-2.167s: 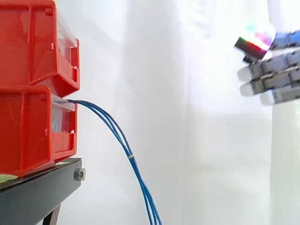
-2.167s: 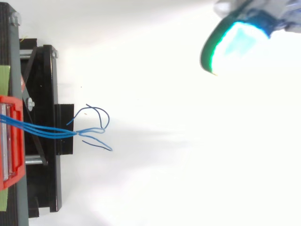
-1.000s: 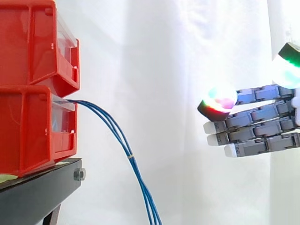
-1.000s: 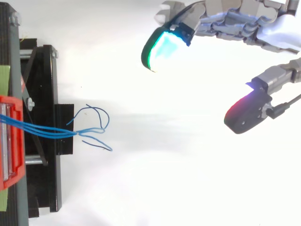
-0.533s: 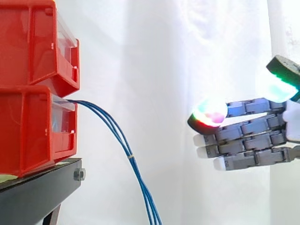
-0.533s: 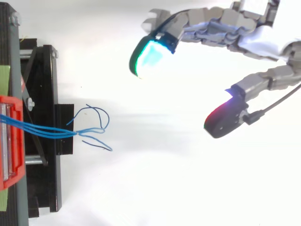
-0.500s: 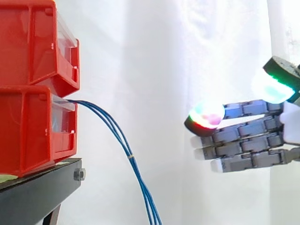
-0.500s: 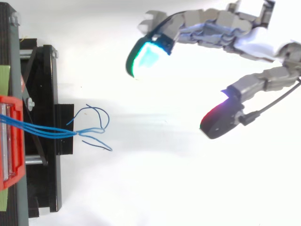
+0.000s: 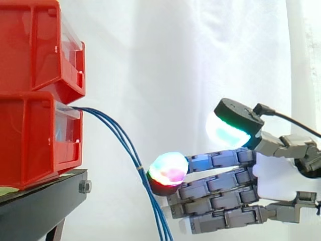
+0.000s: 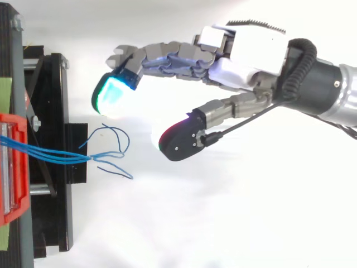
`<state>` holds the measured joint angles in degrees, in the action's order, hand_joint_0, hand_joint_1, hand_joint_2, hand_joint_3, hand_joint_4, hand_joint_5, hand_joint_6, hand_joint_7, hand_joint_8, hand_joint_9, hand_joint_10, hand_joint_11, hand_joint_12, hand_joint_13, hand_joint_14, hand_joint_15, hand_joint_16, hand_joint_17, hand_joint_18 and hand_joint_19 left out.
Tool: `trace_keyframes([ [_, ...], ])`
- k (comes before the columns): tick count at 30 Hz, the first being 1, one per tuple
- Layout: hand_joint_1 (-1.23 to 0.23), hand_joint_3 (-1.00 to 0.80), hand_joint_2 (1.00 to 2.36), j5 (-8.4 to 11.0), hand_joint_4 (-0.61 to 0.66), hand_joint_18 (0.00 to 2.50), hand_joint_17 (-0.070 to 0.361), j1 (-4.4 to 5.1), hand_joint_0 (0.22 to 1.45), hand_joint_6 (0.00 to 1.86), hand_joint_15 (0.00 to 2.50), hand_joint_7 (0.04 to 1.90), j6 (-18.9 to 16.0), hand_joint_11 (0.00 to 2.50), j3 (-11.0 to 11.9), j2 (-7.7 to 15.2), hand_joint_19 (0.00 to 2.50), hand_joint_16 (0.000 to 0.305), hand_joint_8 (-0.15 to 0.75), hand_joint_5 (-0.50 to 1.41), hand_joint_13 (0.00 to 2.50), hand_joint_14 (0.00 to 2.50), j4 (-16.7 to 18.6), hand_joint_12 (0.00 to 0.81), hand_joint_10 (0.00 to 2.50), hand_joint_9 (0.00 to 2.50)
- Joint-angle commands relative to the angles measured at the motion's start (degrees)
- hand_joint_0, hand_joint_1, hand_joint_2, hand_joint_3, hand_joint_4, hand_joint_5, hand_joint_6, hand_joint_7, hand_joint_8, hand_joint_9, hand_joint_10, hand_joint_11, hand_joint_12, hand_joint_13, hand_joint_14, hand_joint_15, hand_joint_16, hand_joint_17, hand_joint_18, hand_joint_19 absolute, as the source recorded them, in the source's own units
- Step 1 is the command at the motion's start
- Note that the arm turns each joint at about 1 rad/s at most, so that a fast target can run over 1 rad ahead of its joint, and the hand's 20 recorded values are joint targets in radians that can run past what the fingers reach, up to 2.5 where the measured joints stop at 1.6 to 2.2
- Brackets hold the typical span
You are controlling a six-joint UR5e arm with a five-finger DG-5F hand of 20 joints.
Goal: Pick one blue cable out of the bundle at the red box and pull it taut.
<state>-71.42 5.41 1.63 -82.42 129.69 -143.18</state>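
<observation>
1. I am holding the hand (image 10: 252, 51) with its fingers stretched out straight and the thumb (image 10: 179, 139) standing well apart from them. Nothing is sitting between them.
2. The blue cables (image 9: 119, 134) are hanging just ahead of the fingertips (image 9: 168, 170). In the side view the leading pad is glowing right beside the bundle, close to a small pale tie (image 9: 141, 167) that is binding the strands together. I cannot tell whether it is touching them.
3. From above, the loose ends (image 10: 114, 151) are fanning out beside the lit pad and across from the thumb, apart from both.
4. I am judging these strands to be thin, light and limp. They are sagging under their own weight, so they will probably slide aside if nudged and slip through a weak pinch.
5. I am planning to pinch a single strand where the ends are splaying, past the tie on the fingers' side. At the tie itself they are lying too close to separate.
6. The lower red box (image 9: 30, 140), beyond the fingertips, is feeding the cables out over its clear front lip. What else it is holding, I cannot tell.
7. The upper red box (image 9: 35, 45) is sitting on top of it, its contents hidden, and both are resting on the black stand (image 9: 45, 206).
</observation>
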Motion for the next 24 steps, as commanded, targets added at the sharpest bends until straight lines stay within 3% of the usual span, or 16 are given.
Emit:
trace_keyframes([
  [1,-0.71,-0.50,1.00,-0.30,0.41,0.05,0.138,0.04,0.47,0.50,0.05,0.83,0.3,0.00,0.4,0.5,0.11,0.062,0.313,-0.16,0.06,0.00,-0.1,0.379,0.00,0.28],
  [15,-0.70,-0.50,1.00,0.05,0.42,0.03,0.134,0.57,0.50,0.50,0.05,0.88,3.9,0.00,0.5,2.6,0.11,0.059,0.306,-0.15,0.06,0.00,4.0,0.368,0.00,0.28],
  [20,-0.69,-0.50,1.00,-0.30,0.41,0.03,0.132,0.57,0.51,0.50,0.05,0.88,3.6,0.00,2.1,5.1,0.11,0.059,0.303,-0.15,0.05,0.00,6.1,0.365,0.00,0.28],
  [24,-0.69,-0.50,1.00,0.05,0.41,0.03,0.132,0.83,0.51,0.50,0.04,0.88,3.8,0.00,3.2,5.3,0.11,0.059,0.303,-0.15,0.05,0.00,5.7,0.365,0.00,0.28],
])
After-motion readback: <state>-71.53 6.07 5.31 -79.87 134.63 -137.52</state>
